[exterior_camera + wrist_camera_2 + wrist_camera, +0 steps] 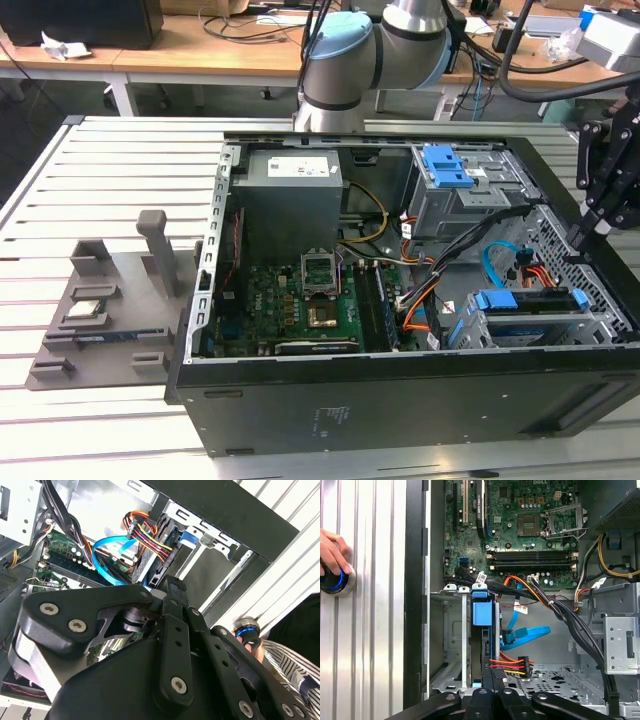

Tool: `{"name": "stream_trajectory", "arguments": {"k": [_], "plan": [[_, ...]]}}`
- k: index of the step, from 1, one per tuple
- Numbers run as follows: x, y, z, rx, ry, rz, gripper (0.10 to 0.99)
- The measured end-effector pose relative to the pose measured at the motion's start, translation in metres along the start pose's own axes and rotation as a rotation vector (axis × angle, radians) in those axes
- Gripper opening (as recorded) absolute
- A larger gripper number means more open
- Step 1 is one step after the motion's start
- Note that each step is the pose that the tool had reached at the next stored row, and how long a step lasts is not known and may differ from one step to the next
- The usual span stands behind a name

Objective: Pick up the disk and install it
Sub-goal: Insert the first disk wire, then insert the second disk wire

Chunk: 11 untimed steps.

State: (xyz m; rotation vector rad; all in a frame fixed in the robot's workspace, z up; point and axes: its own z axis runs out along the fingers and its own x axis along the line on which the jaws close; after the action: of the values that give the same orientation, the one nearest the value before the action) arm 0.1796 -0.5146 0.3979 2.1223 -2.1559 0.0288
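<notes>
- The gripper (580, 238) hangs over the far corner of the open computer case (330, 400), on the exterior view's right. Its fingers look pressed together with nothing pinched between them.
- The disk (528, 312) sits inside the case in the lower drive cage (600, 325), blue rails showing, right under the gripper tip. I can't tell whether they touch.
- In the second wrist view, a red, yellow and orange cable bundle (142, 530) runs to the dark end of the disk (159, 567), just past the fingertips (175, 587).
- A blue flat cable (527, 635) loops inside the case beside the cage, and thick black cables (570, 625) cross above it, so it's crowded in there.
- Also in the case: the motherboard (300, 300), a grey power supply (290, 200) and an upper drive bay with a blue latch (448, 168).
- Outside the case, a person's hand (331, 550) rests on a blue-ringed knob (332, 580) on the slatted table (100, 170).
- A grey parts fixture (110, 310) sits on the table beside the case, on the exterior view's left.
</notes>
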Motion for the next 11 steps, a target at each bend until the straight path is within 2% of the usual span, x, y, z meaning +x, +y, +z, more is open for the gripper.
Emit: {"name": "stream_trajectory", "arguments": {"k": [11], "plan": [[0.0,0.0,-0.0001,0.0,-0.0004,0.0,0.106]]}}
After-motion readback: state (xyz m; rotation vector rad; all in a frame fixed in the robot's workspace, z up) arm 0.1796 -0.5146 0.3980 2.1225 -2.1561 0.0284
